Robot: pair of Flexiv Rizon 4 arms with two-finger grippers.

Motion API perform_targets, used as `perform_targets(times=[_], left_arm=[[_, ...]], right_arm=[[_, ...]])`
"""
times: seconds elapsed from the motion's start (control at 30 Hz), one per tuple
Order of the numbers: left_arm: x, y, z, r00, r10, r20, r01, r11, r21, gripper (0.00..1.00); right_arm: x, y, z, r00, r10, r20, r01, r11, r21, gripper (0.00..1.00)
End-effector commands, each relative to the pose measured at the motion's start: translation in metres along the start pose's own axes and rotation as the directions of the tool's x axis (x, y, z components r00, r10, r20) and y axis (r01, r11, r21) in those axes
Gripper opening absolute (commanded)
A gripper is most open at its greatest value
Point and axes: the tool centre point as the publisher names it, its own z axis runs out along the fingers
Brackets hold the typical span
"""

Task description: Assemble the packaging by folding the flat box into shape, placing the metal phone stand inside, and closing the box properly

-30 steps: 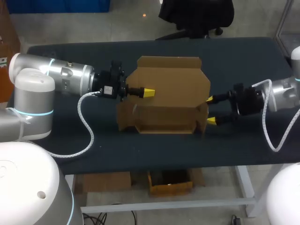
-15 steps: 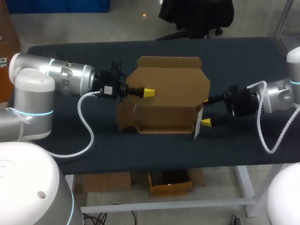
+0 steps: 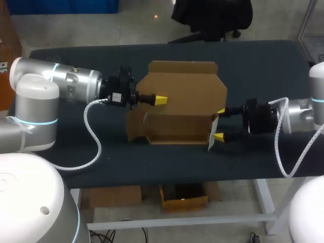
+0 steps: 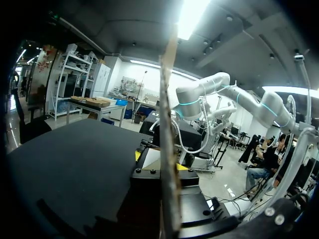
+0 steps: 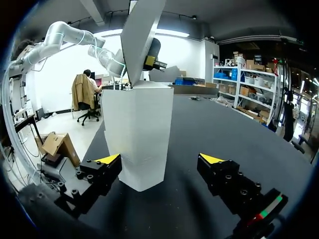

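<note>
The brown cardboard box (image 3: 177, 129) stands half-formed in the middle of the table, with its tall lid panel (image 3: 185, 86) upright behind the tray. My left gripper (image 3: 161, 99) is shut on that panel, whose edge (image 4: 169, 149) runs up between its fingers. My right gripper (image 3: 219, 124) is open at the box's right end, one tip above and one below the side flap (image 3: 214, 132). In the right wrist view the pale flap (image 5: 137, 134) stands between the open fingers of that gripper (image 5: 159, 159), close to one fingertip (image 5: 108, 159). No phone stand shows.
The dark table (image 3: 253, 66) has bare room behind and to the right of the box. Its front edge (image 3: 177, 174) lies close below the box. My left arm's cable (image 3: 93, 136) loops over the table's left part.
My right gripper has moved left to the box's right end and opened wider. The right side flap has swung inward. The left arm has kept still.
</note>
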Motion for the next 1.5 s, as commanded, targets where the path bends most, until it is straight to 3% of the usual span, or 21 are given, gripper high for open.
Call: perform_targets(times=[0.03, 0.6, 1.17, 1.5], left_arm=[[-0.002, 0.003, 0.000, 1.000, 0.000, -0.002, 0.000, 1.000, -0.001, 0.00], [-0.002, 0.003, 0.000, 1.000, 0.000, -0.002, 0.000, 1.000, -0.001, 0.00], [-0.002, 0.003, 0.000, 1.000, 0.000, -0.002, 0.000, 1.000, -0.001, 0.00], [-0.002, 0.003, 0.000, 1.000, 0.000, -0.002, 0.000, 1.000, -0.001, 0.00]], right_arm=[[0.005, 0.000, 0.001, 0.999, 0.004, 0.041, -0.004, 1.000, -0.006, 1.00], [-0.005, 0.003, 0.013, 0.988, 0.048, 0.143, -0.042, 0.998, -0.048, 1.00], [0.003, 0.006, 0.017, 0.958, 0.089, 0.272, -0.071, 0.994, -0.079, 1.00], [0.004, 0.009, 0.024, 0.951, 0.096, 0.293, -0.074, 0.994, -0.085, 1.00]])
